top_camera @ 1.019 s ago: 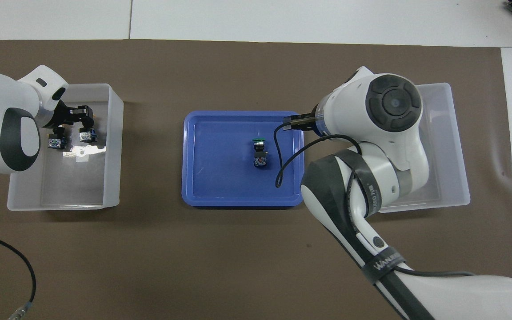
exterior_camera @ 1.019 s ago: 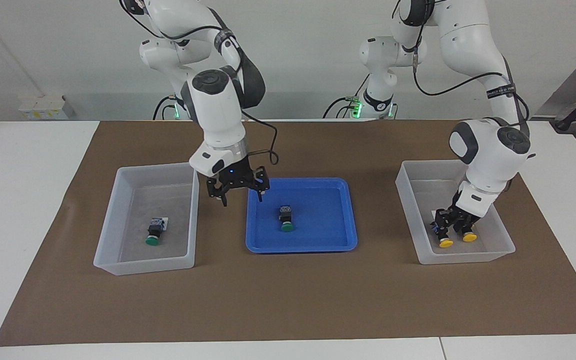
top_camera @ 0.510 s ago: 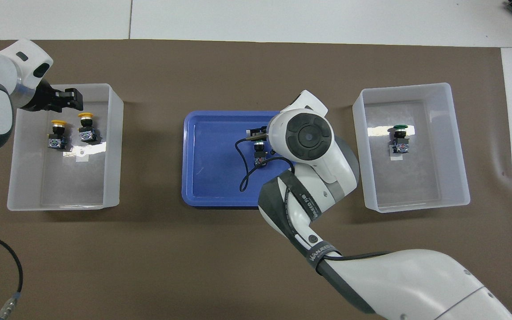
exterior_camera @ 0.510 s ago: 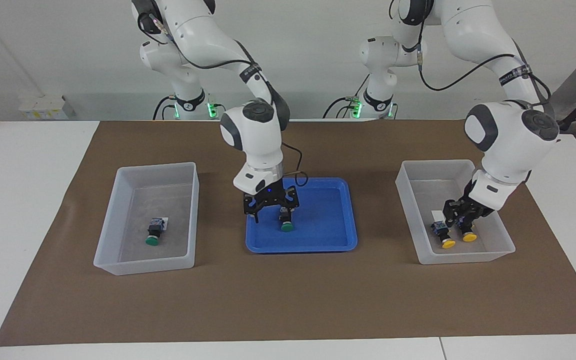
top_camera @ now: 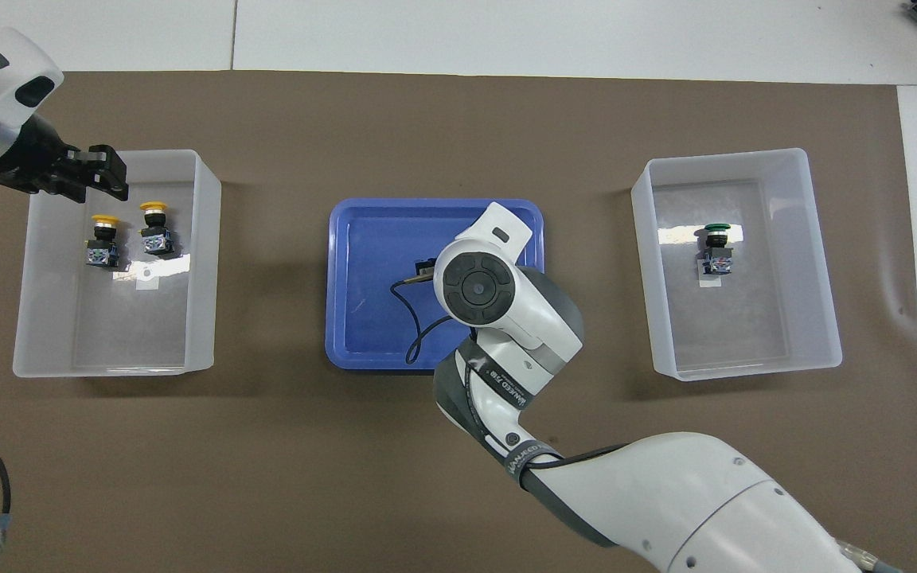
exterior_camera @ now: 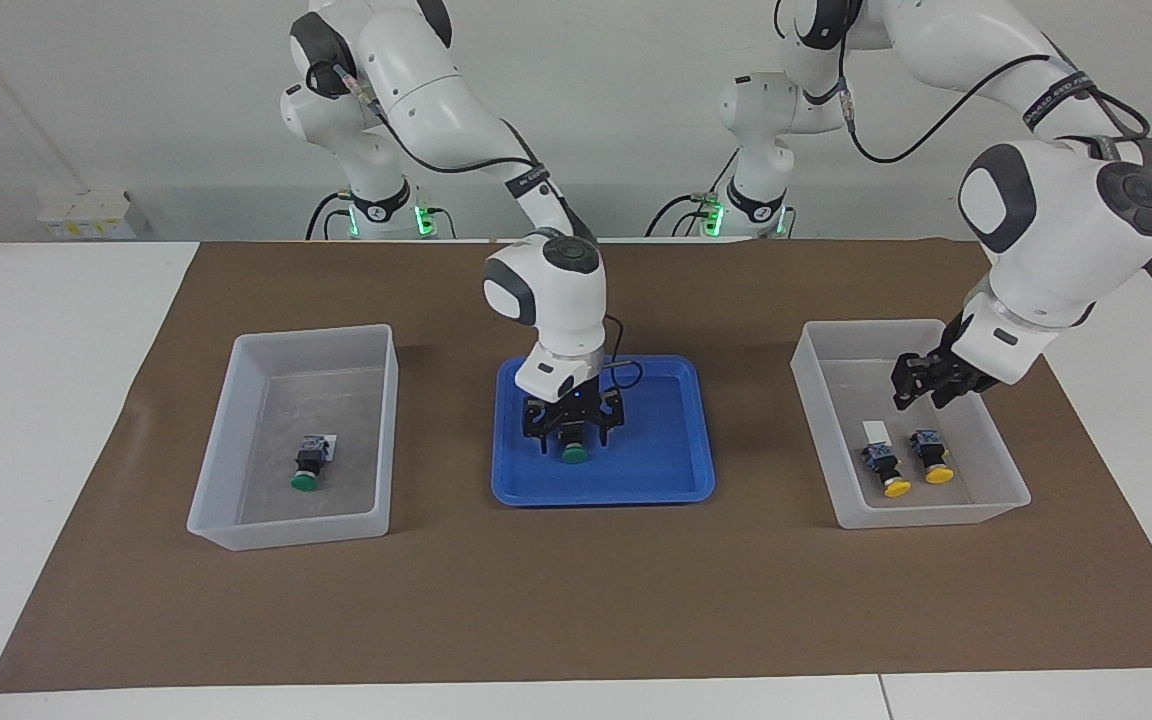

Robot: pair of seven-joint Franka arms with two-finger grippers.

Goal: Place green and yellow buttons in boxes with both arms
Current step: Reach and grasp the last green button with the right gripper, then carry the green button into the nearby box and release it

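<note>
My right pincer is down in the blue tray mid-worktop, fingers spread around the green button. My left pincer, empty and open, hangs over the box with both yellow buttons.

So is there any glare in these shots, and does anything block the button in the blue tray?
Overhead view: a bright glare patch on the floor of the box holding the green button, and the right arm hides the tray's button completely. Facing view: even lighting, no glare; the right end effector partly covers that button in the blue tray.
</note>
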